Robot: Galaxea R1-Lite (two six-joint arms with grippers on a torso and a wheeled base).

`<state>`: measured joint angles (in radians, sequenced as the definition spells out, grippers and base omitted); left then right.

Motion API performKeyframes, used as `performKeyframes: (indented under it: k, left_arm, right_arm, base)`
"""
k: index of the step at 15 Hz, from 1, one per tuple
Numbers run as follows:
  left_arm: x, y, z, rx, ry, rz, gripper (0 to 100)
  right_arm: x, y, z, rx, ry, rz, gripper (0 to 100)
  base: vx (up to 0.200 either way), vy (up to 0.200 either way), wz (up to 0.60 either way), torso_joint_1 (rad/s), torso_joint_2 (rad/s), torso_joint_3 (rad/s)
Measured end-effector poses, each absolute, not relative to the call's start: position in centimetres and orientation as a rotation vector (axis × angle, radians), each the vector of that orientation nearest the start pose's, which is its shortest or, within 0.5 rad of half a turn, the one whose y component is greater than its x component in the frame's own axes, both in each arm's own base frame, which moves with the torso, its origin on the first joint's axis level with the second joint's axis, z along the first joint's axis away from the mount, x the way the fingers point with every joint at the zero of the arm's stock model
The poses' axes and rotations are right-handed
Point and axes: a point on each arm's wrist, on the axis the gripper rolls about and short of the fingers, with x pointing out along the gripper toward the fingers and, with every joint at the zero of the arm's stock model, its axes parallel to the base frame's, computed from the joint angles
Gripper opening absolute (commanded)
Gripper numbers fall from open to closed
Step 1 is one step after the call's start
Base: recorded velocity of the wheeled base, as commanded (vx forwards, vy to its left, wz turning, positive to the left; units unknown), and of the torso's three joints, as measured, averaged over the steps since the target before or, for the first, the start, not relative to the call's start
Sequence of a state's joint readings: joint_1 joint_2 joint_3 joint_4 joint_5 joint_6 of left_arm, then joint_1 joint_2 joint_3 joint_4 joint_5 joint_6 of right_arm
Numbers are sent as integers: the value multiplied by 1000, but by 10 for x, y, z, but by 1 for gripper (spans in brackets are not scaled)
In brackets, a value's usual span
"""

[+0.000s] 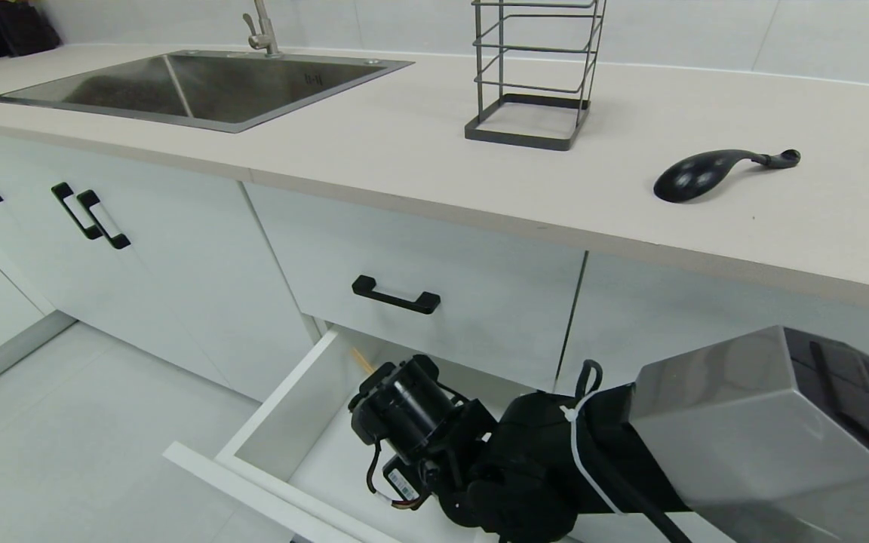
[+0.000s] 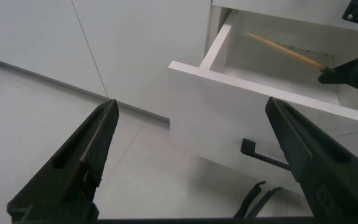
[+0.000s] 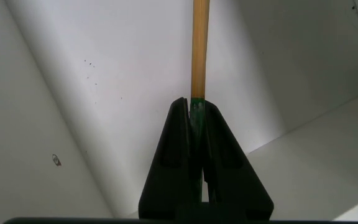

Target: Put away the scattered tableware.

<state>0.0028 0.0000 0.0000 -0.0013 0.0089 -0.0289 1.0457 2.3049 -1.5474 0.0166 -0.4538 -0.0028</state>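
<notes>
Right wrist view: my right claw [image 3: 194, 106] clamps a stick [image 3: 199, 50] in the drawer [image 1: 284, 422]; my left claw [image 2: 192, 104] is apart; the spoon [image 1: 695, 175] is not yet stowed.

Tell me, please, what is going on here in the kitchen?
The right pincer is shut on a wooden stick, holding it inside the open lower drawer. The left pincer hangs open outside the drawer front. A black spoon lies on the counter, not yet put away.

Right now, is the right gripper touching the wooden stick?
Touching: the right wrist view shows the right gripper shut on the wooden stick.
</notes>
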Motion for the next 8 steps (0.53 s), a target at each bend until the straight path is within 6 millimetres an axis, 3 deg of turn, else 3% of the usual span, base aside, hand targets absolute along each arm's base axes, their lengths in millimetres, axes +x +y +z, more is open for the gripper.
performKeyframes:
  k: [5,8]
  left_arm:
    - [-23,0,76,-29,-1,12,100]
    - [-23,0,76,-29,-1,12,100]
  right_arm:
    - [240,394,79,-547,586,560,0]
    - [242,397,65,-574,616,556,0]
  base:
    - [0,0,0,0,0,0]
    - [0,0,0,0,0,0]
